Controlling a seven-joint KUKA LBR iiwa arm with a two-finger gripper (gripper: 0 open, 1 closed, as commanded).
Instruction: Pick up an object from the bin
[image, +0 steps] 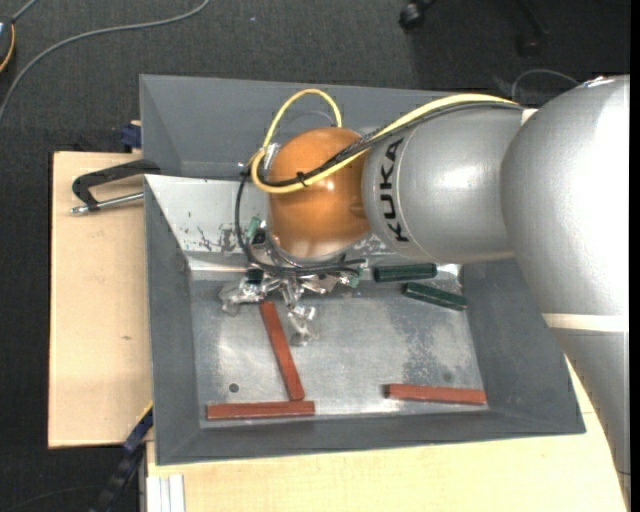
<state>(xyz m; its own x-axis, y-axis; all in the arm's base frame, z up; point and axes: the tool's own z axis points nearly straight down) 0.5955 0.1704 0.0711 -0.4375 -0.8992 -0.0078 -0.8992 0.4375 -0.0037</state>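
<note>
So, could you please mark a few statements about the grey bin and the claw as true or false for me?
1. Three reddish-brown flat sticks lie on the floor of the grey metal bin: a slanted stick, a near-left stick and a near-right stick. True.
2. The two dark green sticks lie in the near-left corner. False: they lie at the far right, beside the arm.
3. The claw hangs over the slanted stick's upper end. True.
4. The near-right stick rests on the dark green sticks. False: it lies apart from them, with bare floor between.
</note>
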